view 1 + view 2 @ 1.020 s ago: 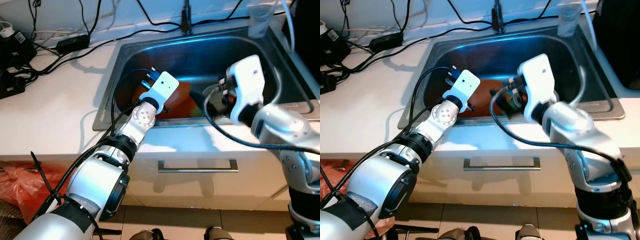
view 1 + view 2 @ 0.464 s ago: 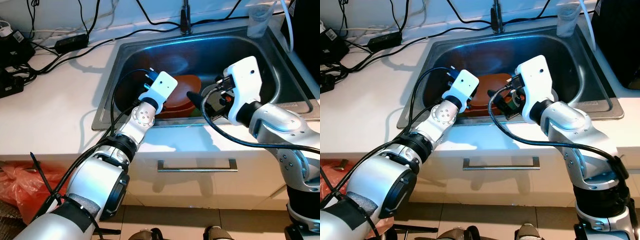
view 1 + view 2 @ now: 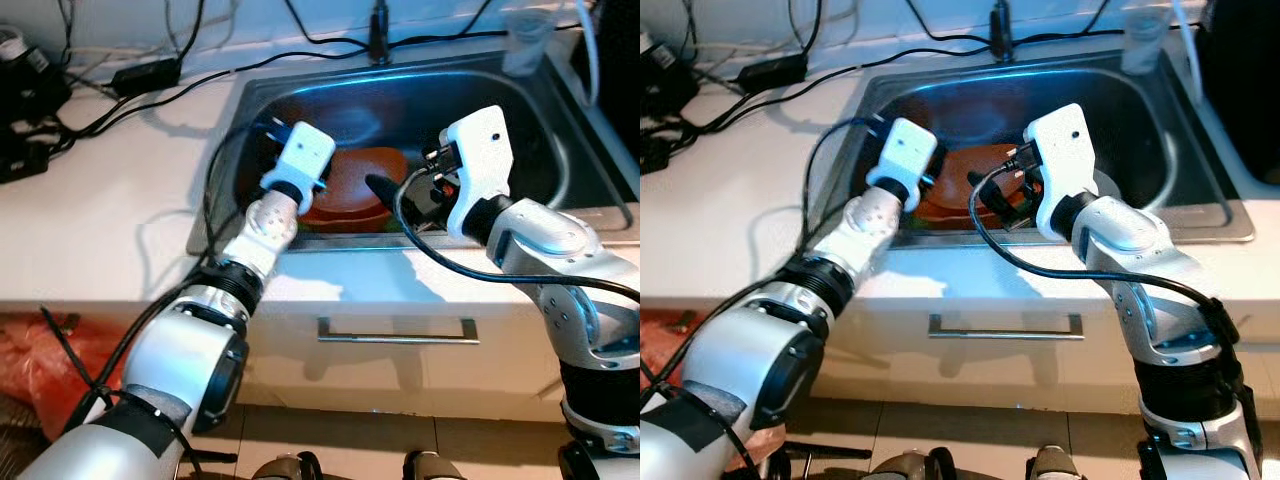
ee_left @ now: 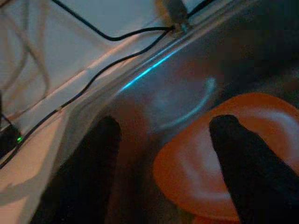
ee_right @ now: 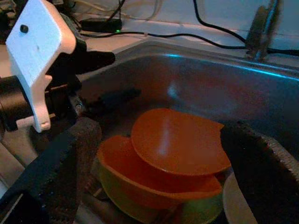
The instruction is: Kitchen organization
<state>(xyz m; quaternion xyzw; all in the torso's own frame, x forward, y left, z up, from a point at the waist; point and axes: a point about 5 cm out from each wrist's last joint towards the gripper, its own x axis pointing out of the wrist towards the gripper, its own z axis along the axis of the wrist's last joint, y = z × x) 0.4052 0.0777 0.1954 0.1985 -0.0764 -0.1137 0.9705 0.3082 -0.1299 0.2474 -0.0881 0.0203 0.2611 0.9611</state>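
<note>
Orange plate [image 5: 177,140] in sink [image 3: 560,150], between spread right claw [image 5: 154,154] fingers.

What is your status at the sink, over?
Left gripper open, over orange plate. Right gripper open, facing stacked bowls. Nothing gripped. Sink wall and cables close by.

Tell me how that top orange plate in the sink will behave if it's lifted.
The orange plate looks stiff and probably light, likely plastic. It rests tilted on the orange bowl, so a nudge could slide it. Its glossy sheen suggests it's slippery.
</note>
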